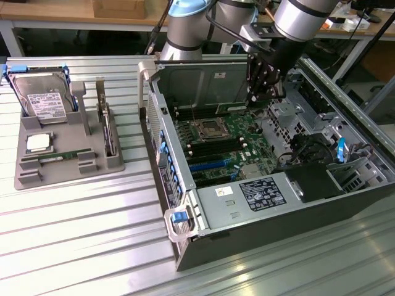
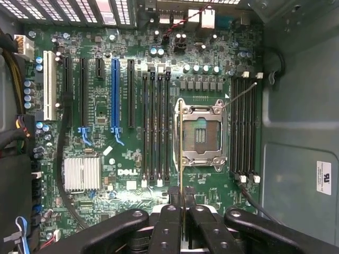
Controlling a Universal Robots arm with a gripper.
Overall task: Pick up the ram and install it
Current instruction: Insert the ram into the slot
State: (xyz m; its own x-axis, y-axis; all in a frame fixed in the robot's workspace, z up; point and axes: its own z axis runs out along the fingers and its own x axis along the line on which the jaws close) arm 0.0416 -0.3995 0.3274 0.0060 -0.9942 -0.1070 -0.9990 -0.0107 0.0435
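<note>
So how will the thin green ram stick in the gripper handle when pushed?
Likely stiff: the thin green ram stick stands straight out edge-on from the gripper, no sag. Probably light, being so thin. Gripped on one edge only, it may tilt if pushed off-line.

The only readable marking is a white "DELL" logo point(image 2: 127, 172) on the green motherboard point(image 2: 100, 121).

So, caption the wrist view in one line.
Jaws grip the ram edge-on above a Dell motherboard with empty CPU socket.

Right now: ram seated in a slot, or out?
Out. The ram is clamped edge-on in the gripper above the motherboard, not in the memory slots.
</note>
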